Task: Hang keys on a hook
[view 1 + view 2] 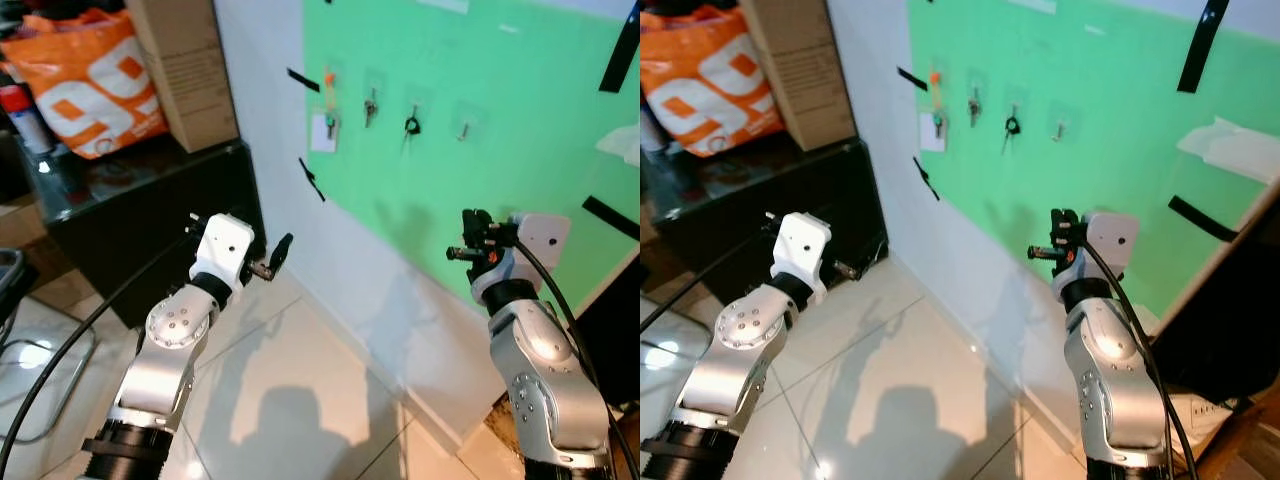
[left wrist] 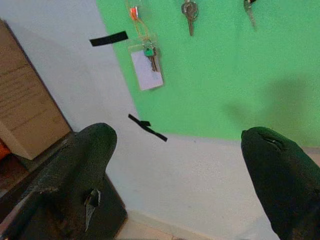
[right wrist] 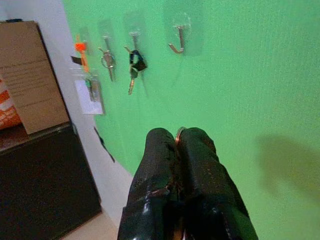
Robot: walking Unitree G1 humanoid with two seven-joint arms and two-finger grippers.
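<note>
A green board [image 1: 480, 120] on the wall carries a row of clear stick-on hooks. The rightmost hook [image 3: 177, 46] is bare. To its left hang a key with a black fob [image 3: 135, 62], a plain key [image 3: 107, 60], and an orange tag with a white card [image 1: 323, 130]. My right gripper [image 3: 177, 137] is raised in front of the board, below the bare hook and apart from it. It is shut on a key ring [image 3: 179, 133], whose thin metal edge shows between the fingertips. My left gripper [image 1: 278, 255] is open and empty, held low near the wall.
A black cabinet [image 1: 150, 220] stands at the left against the wall, with a cardboard box [image 1: 185, 70] and an orange bag [image 1: 90, 80] on top. Black tape strips [image 1: 312, 180] mark the wall. Pale tiled floor [image 1: 300, 380] lies below the arms.
</note>
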